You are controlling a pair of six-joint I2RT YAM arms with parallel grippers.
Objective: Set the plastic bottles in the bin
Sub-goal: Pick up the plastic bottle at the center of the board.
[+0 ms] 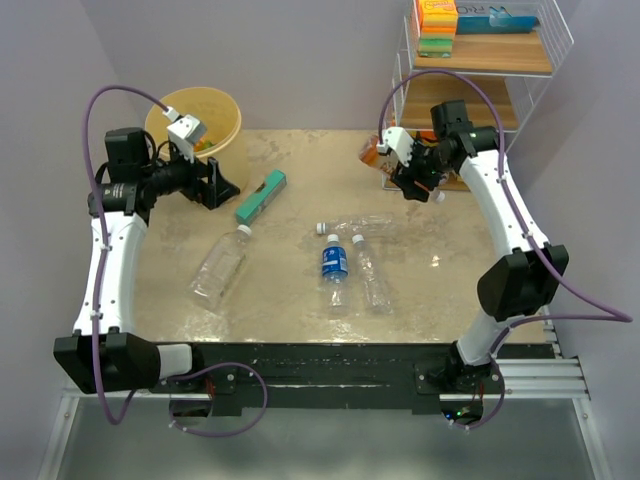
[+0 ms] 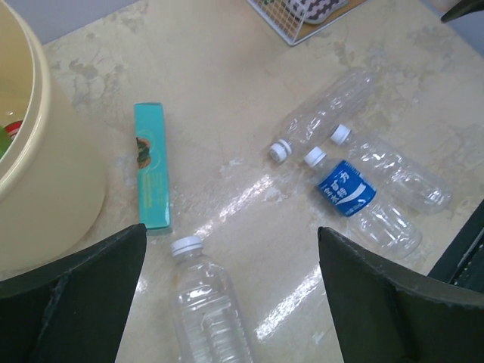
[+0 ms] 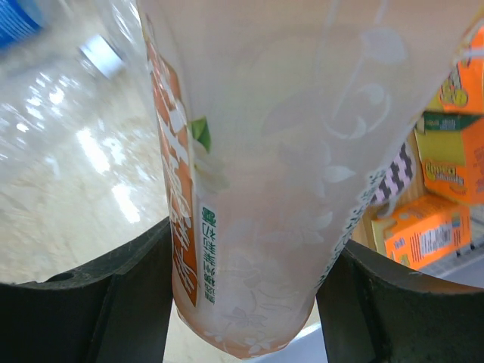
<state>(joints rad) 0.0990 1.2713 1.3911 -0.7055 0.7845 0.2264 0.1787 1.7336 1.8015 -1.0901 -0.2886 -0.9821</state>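
The pale yellow bin point(image 1: 228, 110) stands at the back left, and its wall point(image 2: 45, 189) fills the left edge of the left wrist view. My left gripper point(image 1: 220, 186) hangs open and holds nothing just in front of the bin, above a large clear bottle point(image 1: 220, 265) point(image 2: 204, 302). A blue-labelled bottle point(image 1: 334, 263) point(image 2: 345, 189) and two clear bottles point(image 1: 371, 272) point(image 1: 358, 224) lie mid-table. My right gripper point(image 1: 398, 165) point(image 3: 246, 249) is shut on an orange-labelled bottle point(image 1: 372, 152) point(image 3: 257, 151), held above the table at the back right.
A flat teal box point(image 1: 261, 195) point(image 2: 151, 174) lies between the bin and the clear bottles. A white wire shelf rack point(image 1: 480, 60) with coloured boxes stands at the back right, close behind the right gripper. Some coloured items point(image 2: 7, 132) show inside the bin.
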